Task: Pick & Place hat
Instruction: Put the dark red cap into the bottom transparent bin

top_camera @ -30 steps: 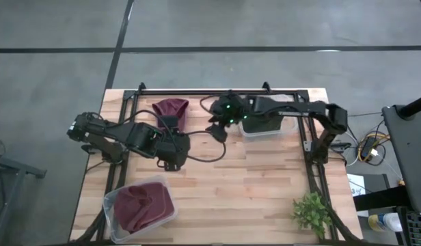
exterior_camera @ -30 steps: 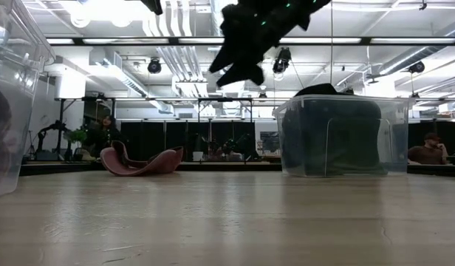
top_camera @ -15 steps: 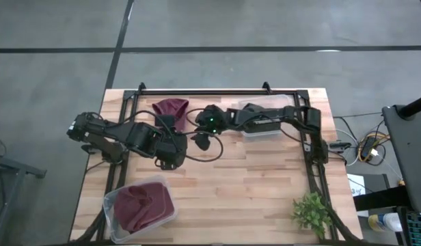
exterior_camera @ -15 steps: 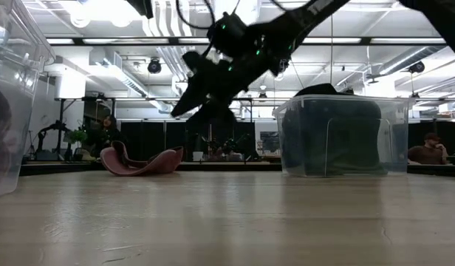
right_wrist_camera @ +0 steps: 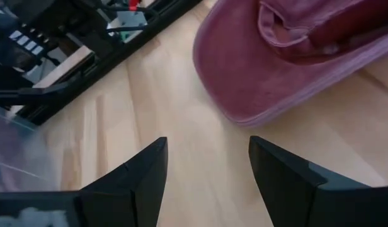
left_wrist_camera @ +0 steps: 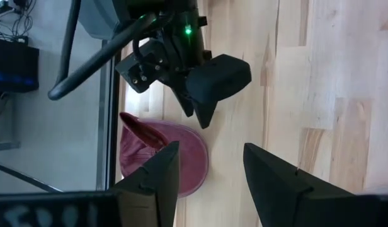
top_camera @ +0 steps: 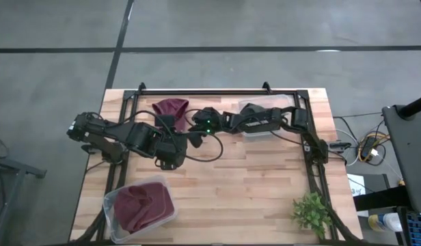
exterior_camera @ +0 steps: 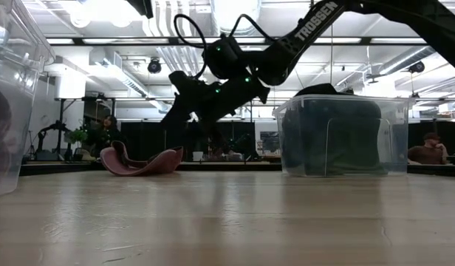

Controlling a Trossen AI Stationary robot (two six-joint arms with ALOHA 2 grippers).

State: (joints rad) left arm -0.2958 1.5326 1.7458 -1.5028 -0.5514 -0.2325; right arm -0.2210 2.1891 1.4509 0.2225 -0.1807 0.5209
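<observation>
— What worries you most from here?

— The brim. The maroon hat [top_camera: 170, 108] lies loose on the wooden table [top_camera: 265, 178] near the back rail, and I am coming at it low and from the side. If I close on only the thin edge, I judge the soft cloth could slip out as I lift — or I could just push the hat toward the rail instead of catching it.

— Anything else in the way?

— My left gripper [left_wrist_camera: 210, 170] sits just beside my right one, above the boards near the same hat, its fingers apart and holding nothing. The two arms are close enough that a wide sweep might knock them together.

— And your right gripper now?

— My right gripper [right_wrist_camera: 206, 165] has its fingers spread apart, empty, touching nothing. The hat is just ahead of the tips, still flat on the wood.

— Where would it go?

— Probably a clear bin — one [top_camera: 139, 205] at the near left already has maroon cloth in it; another bin [top_camera: 268, 117] stands by the back rail.
</observation>
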